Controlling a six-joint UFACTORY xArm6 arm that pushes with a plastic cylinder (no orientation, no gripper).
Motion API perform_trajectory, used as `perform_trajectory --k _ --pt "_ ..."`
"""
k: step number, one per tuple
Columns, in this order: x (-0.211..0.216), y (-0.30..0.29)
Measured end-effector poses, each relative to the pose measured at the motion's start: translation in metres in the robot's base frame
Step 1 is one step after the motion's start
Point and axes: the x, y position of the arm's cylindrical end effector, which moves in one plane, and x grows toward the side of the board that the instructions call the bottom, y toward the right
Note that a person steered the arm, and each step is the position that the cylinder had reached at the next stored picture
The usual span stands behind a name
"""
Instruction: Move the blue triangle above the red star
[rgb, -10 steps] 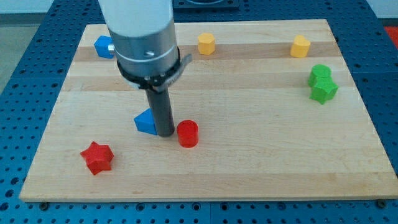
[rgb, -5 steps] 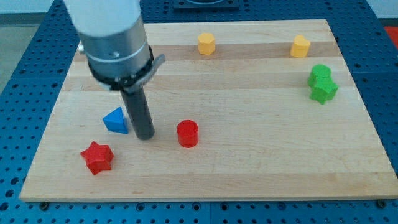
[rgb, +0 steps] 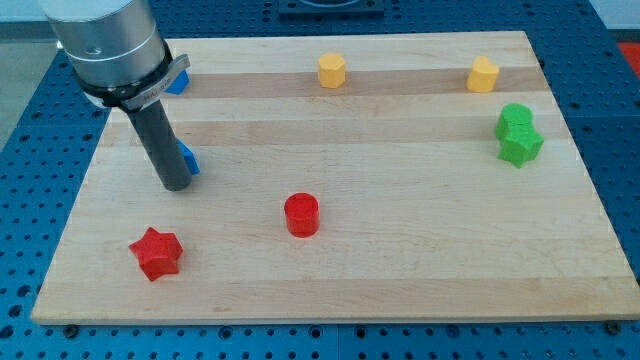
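The blue triangle lies on the wooden board, mostly hidden behind my rod; only its right edge shows. My tip rests on the board right against the triangle's left front. The red star sits near the view's bottom left, below my tip and a short gap from it. The triangle is above the star and slightly to its right.
A red cylinder stands right of the star. Another blue block peeks out behind the arm at top left. Two yellow blocks sit along the top. Two green blocks touch at the right edge.
My rod has swept left and up across the board. The blue triangle has moved left and up with it, from beside the red cylinder to above the red star.
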Motion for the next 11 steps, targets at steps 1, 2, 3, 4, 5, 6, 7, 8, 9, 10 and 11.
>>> perform_trajectory --k 1,2,3,4,5,6,7,8,9,10,11 --pt "0.001 0.0" --pt "0.024 0.023" --pt "0.018 0.048" --pt "-0.016 0.042" --pt "-0.019 0.019" --pt "-0.024 -0.003" --pt "-0.025 -0.009" --pt "-0.022 0.002" --pt "-0.004 0.044" --pt "-0.003 0.056" --pt "-0.003 0.056"
